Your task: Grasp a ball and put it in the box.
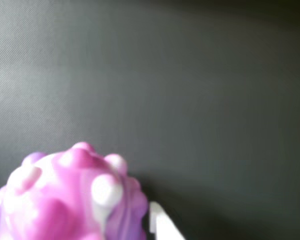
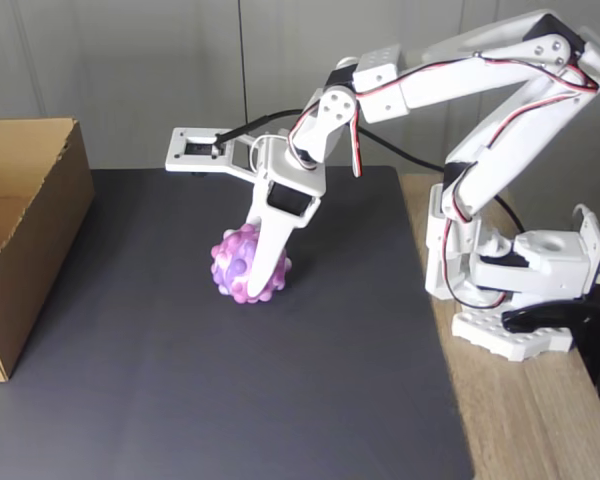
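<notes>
We see the ball [image 2: 242, 265] on the dark surface [image 2: 230, 400], gripper [image 2: 263, 283] down around it; clamped or not, we cannot tell. No lift yet. Box [image 2: 40, 230] well apart at left, carry and drop remain.

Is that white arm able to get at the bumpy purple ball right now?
Probably yes: the gripper is already down at the ball on the dark mat, with nothing between them.

White plastic arm [image 2: 500, 75] with black servos, red-black-white cables, a pale claw [image 2: 263, 285], perhaps 3D-printed base [image 2: 515, 330].
</notes>
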